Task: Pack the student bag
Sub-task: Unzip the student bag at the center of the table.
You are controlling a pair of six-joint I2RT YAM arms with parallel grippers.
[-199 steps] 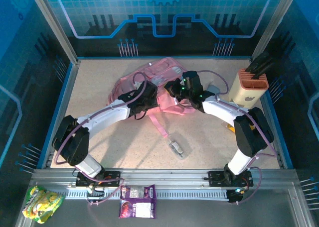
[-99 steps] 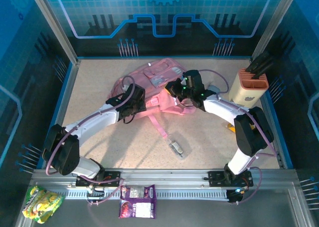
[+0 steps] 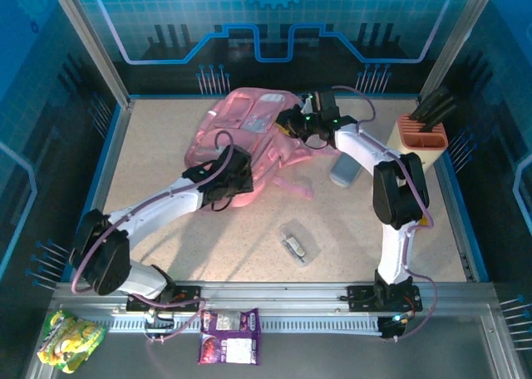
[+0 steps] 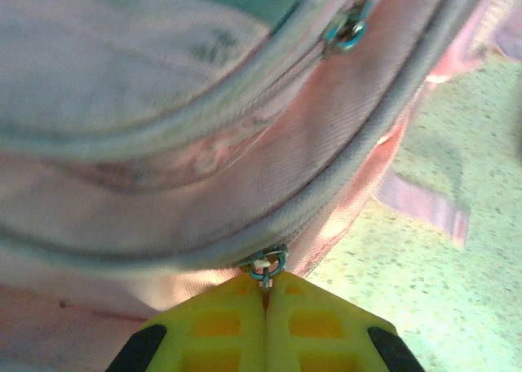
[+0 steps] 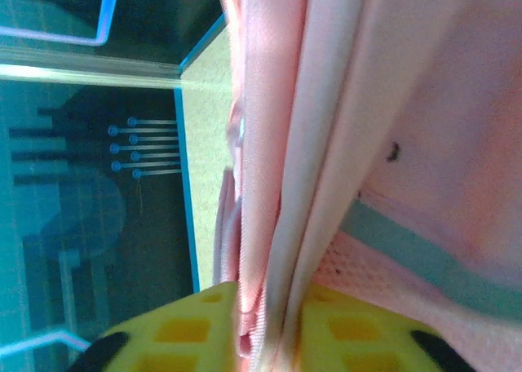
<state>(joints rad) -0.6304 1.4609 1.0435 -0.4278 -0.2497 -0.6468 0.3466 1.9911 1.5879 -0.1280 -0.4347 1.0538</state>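
The student bag (image 3: 246,126), pink with pale grey panels, is held up off the table at the back middle. My left gripper (image 3: 239,176) is at the bag's near lower edge. In the left wrist view its yellow fingers (image 4: 220,319) are pressed together, shut on the metal zip pull (image 4: 267,267) of a grey zip line. My right gripper (image 3: 296,122) holds the bag's right top edge. In the right wrist view its yellow fingers (image 5: 192,327) are shut on folded pink fabric (image 5: 273,290) of the student bag (image 5: 424,103).
A small grey oval pencil case (image 3: 345,170) lies right of the bag. A clear packet (image 3: 297,243) lies in the middle front. A beige and orange holder (image 3: 413,147) with dark tools stands at the right. Snack packets (image 3: 230,336) (image 3: 71,337) rest on the front rail.
The right gripper has gone back with the bag's edge. The grey pencil case is now uncovered. The left gripper has shifted a little nearer.
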